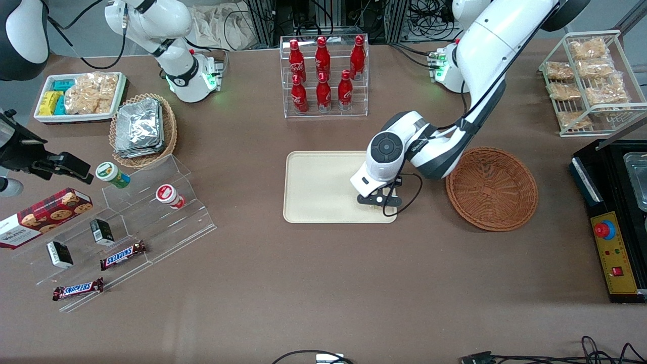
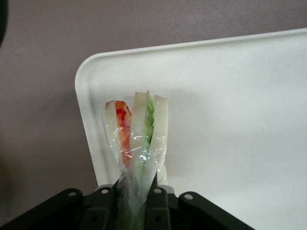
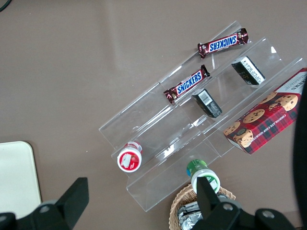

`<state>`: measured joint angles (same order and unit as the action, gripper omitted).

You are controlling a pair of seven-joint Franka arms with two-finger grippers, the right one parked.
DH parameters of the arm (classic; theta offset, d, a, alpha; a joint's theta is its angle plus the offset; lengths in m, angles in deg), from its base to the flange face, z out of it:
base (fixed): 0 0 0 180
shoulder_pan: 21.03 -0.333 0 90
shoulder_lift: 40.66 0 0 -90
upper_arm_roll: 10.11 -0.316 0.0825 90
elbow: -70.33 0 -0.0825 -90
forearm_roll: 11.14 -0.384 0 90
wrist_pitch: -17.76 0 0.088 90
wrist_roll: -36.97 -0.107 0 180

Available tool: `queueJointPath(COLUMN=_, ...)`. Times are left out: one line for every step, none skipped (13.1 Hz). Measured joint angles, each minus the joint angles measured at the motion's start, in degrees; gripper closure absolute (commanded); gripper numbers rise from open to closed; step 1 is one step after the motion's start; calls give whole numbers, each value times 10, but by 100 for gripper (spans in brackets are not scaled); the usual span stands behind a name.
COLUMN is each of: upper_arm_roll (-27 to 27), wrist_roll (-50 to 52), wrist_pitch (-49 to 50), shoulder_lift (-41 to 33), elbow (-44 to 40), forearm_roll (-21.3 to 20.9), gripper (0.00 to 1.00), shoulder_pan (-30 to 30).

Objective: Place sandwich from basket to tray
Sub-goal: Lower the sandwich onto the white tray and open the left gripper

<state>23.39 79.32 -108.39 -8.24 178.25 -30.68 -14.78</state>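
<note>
Right now the gripper (image 2: 136, 191) has its fingers (image 2: 103, 203) clamped on the sandwich (image 2: 138, 139), pinching the wrapped wedge at its narrow end so that the bread and the red and green layers stick out ahead of the fingertips. From the wrist camera the sandwich hangs over a rounded corner of the tray (image 2: 230, 96), its clear wrap crumpled where the fingers squeeze it. Whether its tip is touching the tray floor or is held just above it, I cannot tell. Bare tabletop (image 2: 43, 57) shows just past the rim beside the fingers.

From the front the gripper (image 1: 378, 200) is low over the corner of the tray (image 1: 313, 187) that lies nearest the camera and toward the working arm's end of the tabletop; the sandwich itself is hidden under the wrist there. Farther out from the fingers, toward the working arm's end, sits the basket (image 1: 491, 188), apart from the tray and with nothing visible in it.

So I judge the task mostly done: the sandwich is out of the basket and carried to the tray. What seems left is to settle it flat inside the rim, spread the fingers and lift away. Held so near the corner, it could end up leaning on the rim.
</note>
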Motion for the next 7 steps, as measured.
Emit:
queueJointPath(upper_arm_roll=0, wrist_roll=0, wrist_pitch=-1, shoulder_lift=1, elbow=0, forearm_roll=-1, gripper=45, shoulder_pan=0)
queueJointPath(upper_arm_roll=0, wrist_roll=0, wrist_pitch=-1, shoulder_lift=1, elbow=-1, forearm_roll=-1, gripper=15, shoulder_pan=0)
queueJointPath(upper_arm_roll=0, wrist_roll=0, wrist_pitch=-1, shoulder_lift=1, elbow=-1, forearm_roll=-1, gripper=0, shoulder_pan=0)
queueJointPath(upper_arm_roll=0, wrist_roll=0, wrist_pitch=-1, shoulder_lift=1, elbow=-1, forearm_roll=-1, gripper=0, shoulder_pan=0)
queueJointPath(upper_arm_roll=0, wrist_roll=0, wrist_pitch=-1, shoulder_lift=1, elbow=-1, forearm_roll=-1, gripper=0, shoulder_pan=0)
queueJointPath(upper_arm_roll=0, wrist_roll=0, wrist_pitch=-1, shoulder_lift=1, elbow=-2, forearm_roll=-1, gripper=0, shoulder_pan=0)
queueJointPath(upper_arm_roll=0, wrist_roll=0, wrist_pitch=-1, shoulder_lift=1, elbow=-3, forearm_roll=-1, gripper=0, shoulder_pan=0)
